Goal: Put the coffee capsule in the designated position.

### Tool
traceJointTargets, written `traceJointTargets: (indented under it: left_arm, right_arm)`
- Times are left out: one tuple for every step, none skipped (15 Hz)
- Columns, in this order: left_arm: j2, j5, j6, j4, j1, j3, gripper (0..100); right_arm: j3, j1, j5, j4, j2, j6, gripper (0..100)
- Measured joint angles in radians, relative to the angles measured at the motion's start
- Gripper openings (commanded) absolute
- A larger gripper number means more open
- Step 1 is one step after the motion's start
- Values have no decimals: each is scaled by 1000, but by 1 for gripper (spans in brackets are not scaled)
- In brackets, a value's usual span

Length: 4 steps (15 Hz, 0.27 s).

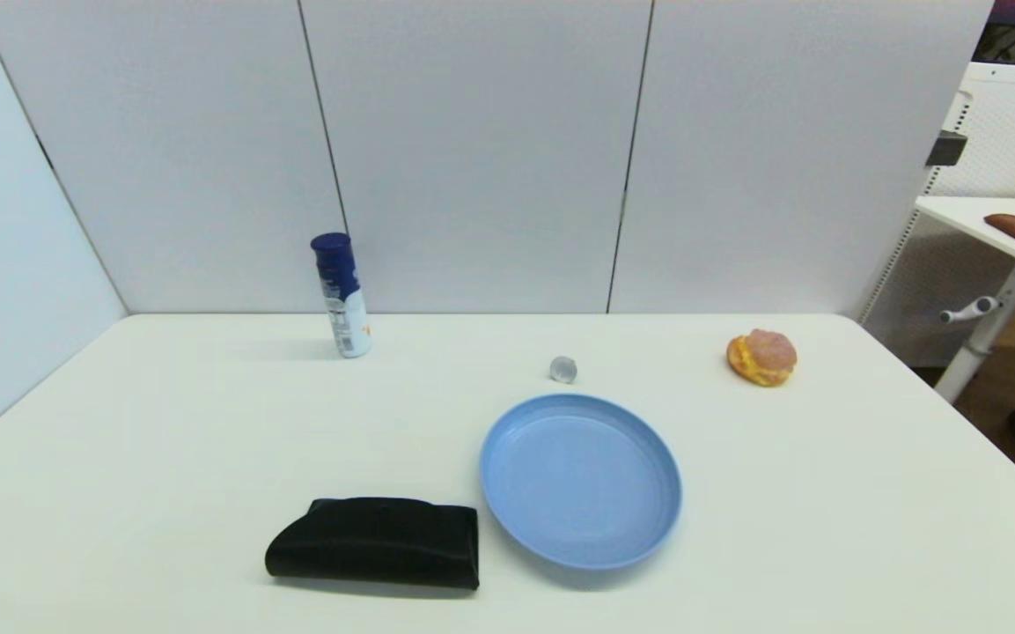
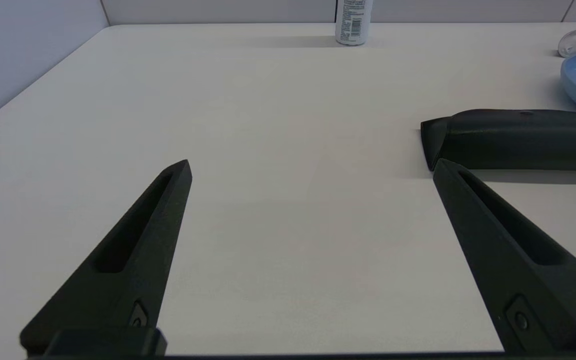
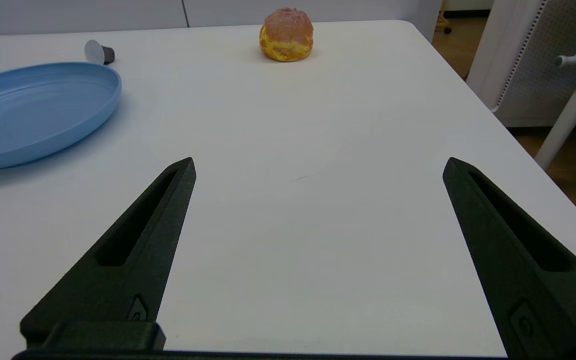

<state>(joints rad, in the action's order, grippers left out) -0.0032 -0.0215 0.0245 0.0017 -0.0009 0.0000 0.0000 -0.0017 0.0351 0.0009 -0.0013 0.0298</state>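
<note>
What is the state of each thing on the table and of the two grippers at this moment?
coffee capsule: lying on its side on bare table, just beyond the plate, not held.
blue plate: right way up, empty.
bun: resting on the table, far right, alone.
spray can: upright, cap on.
black pouch: lying flat, left of the plate.
left gripper: open, empty, above bare table.
right gripper: open, empty, above bare table.

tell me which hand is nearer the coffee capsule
Right, by a little. The coffee capsule lies just beyond the blue plate; right hand faces that plate's right side, left hand sits to the left of the black case.
</note>
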Motion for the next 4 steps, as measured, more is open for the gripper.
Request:
traceJointTargets:
  left_arm:
    - [0,0,0,0,0,0,100]
    - [0,0,0,0,0,0,100]
    - [0,0,0,0,0,0,100]
    - [0,0,0,0,0,0,100]
  right_arm:
    - [0,0,2,-1,0,10,100]
    - [0,0,-1,-1,0,5,100]
    - [0,0,-2,-1,0,5,100]
    - [0,0,-3,-1,0,7,100]
